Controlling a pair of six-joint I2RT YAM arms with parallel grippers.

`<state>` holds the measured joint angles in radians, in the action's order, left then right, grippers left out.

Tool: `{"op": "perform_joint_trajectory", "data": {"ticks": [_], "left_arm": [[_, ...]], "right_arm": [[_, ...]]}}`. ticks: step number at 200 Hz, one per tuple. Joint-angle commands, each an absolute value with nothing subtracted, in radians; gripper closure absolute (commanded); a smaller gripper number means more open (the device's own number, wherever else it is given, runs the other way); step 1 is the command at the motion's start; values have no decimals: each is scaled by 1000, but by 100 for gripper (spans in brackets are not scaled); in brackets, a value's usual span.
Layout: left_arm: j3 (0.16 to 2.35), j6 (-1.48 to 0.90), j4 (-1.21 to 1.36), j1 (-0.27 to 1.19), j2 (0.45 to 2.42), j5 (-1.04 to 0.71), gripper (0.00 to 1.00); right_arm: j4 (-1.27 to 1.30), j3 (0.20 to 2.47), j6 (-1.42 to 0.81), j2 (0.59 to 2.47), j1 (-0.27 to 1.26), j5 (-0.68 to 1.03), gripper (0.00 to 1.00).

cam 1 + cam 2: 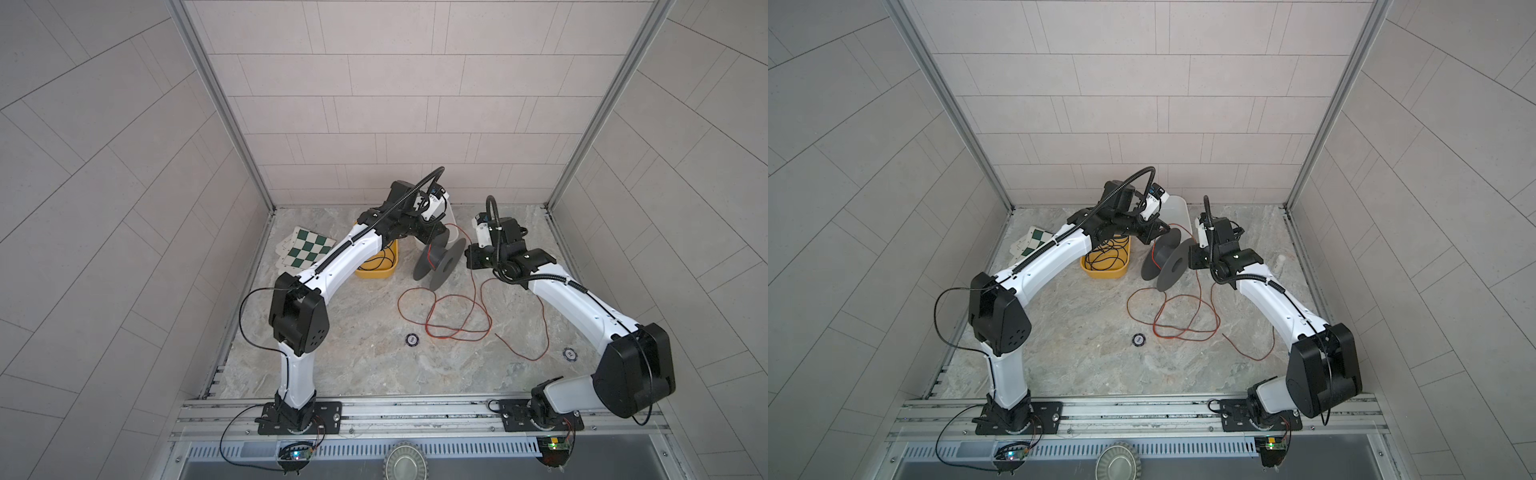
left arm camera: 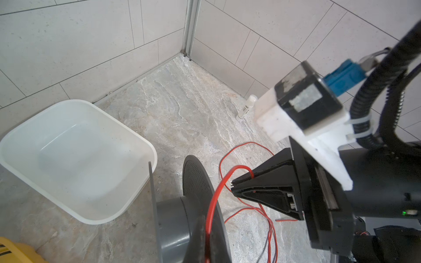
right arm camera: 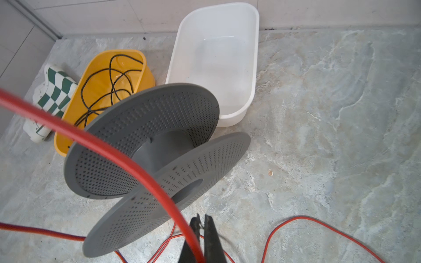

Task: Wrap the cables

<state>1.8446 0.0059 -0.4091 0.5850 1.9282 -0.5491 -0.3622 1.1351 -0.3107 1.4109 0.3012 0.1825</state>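
Worktop point(image 1: 353, 365): grey-beige marble pattern, level, bounded by pale tiled walls point(image 1: 415, 104) on three sides.
Yellow tub point(image 1: 374, 272): oblong, open, at rear left of centre; inside, thin black cable point(image 3: 111, 79) in loose coils.
White tub point(image 3: 216, 57): oblong, open, nothing visible inside, against back wall, just beside yellow tub.
Checkered mat point(image 1: 309, 249): green and white squares, pale border, curled at one end, left of yellow tub.
Round tokens, two: dark with pale rim, one mid-worktop point(image 1: 411, 340), one near right edge point(image 1: 570, 353); markings unreadable.
Small white tube point(image 2: 246, 109): capped, standing by right wall.
Fluted metal dish point(image 1: 402, 463): front, below aluminium rail point(image 1: 415, 409).
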Motion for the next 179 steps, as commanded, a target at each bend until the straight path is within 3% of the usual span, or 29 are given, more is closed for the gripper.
{"op": "perform_joint_trajectory", "data": {"ticks": [1, 37, 109, 136, 179], "left_arm": [[1850, 21, -404, 576, 1948, -526, 100], [1824, 28, -404, 574, 1951, -496, 75], [1791, 5, -406, 534, 1951, -516, 36], [1781, 29, -419, 532, 1949, -519, 30], [1760, 36, -417, 532, 1972, -509, 28]], "right_arm": [[-353, 1172, -289, 1393, 301, 146, 100], [-369, 1184, -234, 1399, 301, 97, 100], [-305, 1127, -169, 1428, 287, 96, 100], [-290, 1110, -164, 1434, 281, 131, 100], [-293, 1113, -190, 1490, 261, 142, 100]]}}
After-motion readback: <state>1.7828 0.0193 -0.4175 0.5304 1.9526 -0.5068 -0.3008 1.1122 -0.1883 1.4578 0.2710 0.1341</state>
